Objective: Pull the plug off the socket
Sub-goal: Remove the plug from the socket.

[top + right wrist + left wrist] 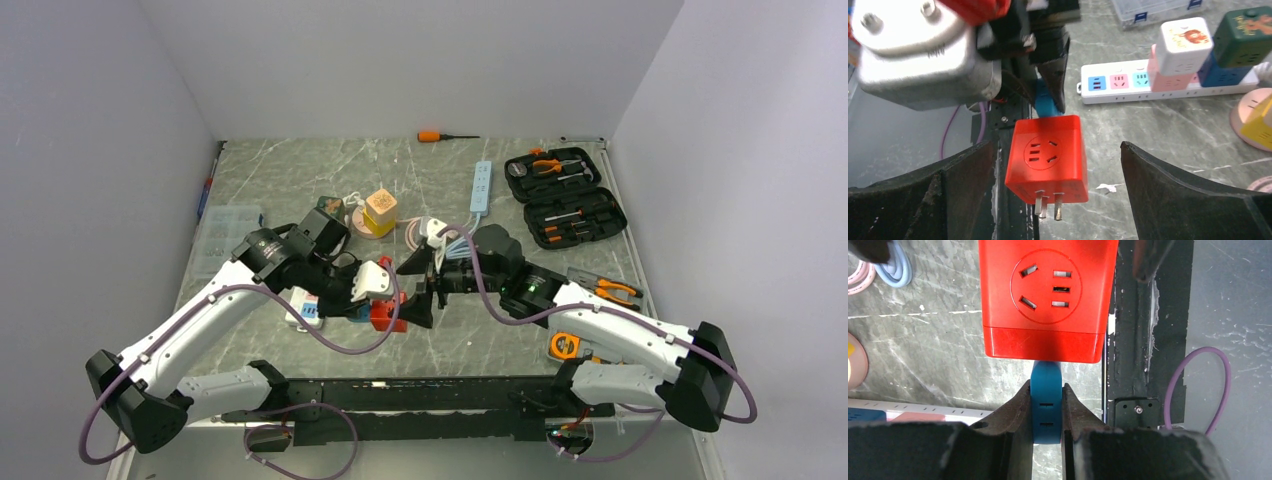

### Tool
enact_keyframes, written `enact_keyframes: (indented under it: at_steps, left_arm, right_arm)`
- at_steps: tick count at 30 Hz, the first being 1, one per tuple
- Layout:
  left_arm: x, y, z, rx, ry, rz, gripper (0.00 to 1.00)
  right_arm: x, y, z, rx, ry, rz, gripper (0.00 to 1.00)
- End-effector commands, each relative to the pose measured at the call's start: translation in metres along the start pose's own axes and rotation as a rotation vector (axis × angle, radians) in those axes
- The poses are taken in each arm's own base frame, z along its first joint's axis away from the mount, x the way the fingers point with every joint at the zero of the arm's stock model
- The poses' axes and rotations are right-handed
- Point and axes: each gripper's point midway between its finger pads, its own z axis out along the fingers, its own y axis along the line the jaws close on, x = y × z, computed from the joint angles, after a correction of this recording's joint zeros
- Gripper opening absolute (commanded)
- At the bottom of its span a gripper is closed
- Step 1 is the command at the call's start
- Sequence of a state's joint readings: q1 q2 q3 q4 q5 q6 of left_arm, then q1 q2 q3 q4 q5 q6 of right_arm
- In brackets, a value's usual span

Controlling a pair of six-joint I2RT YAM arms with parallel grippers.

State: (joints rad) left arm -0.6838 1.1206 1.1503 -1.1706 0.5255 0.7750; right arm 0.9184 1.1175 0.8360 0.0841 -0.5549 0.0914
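Pinching the blue tab (pixel 1046 412) with my left hand (pixel 1046 390), right hand (pixel 1057 146) spread; red cube (pixel 1048 162) looks rigid, slick: I'd grip its flat sides.

— What is everything resting on?
— A grey, marble-patterned table (pixel 300 175).
— What lies at the far edge?
— An orange-handled screwdriver (pixel 440 136). Nearer lies a pale blue power strip (pixel 481 186), just beside an open black tool case (pixel 565 196).
— And on the left?
— A clear plastic compartment box (pixel 225 238). Closer in is a long white power strip with pastel outlets (pixel 1113 86).
— The middle?
— A round pink disc (pixel 372 232).
— The right side?
— Orange-handled pliers (pixel 612 291) and, near them, an orange-and-black tape measure (pixel 563 346).
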Motion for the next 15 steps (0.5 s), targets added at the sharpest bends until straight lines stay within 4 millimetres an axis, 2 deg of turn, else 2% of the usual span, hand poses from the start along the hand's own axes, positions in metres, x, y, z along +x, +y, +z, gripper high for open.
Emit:
enact_keyframes:
  at_steps: [1, 6, 15]
  left_arm:
    - [-0.024, -0.008, -0.019, 0.015, -0.082, 0.048, 0.0]
    - [-0.026, -0.01, -0.024, 0.02, -0.078, 0.052, 0.0]
    - [-0.032, -0.01, -0.026, 0.029, -0.09, 0.045, 0.0]
  right_arm:
    - [-0.005, 0.008, 0.007, -0.013, 0.014, -0.066, 1.0]
    - [0.003, 0.018, 0.016, -0.029, 0.033, -0.076, 1.0]
    - [0.017, 0.02, 0.035, -0.014, 0.076, -0.075, 0.98]
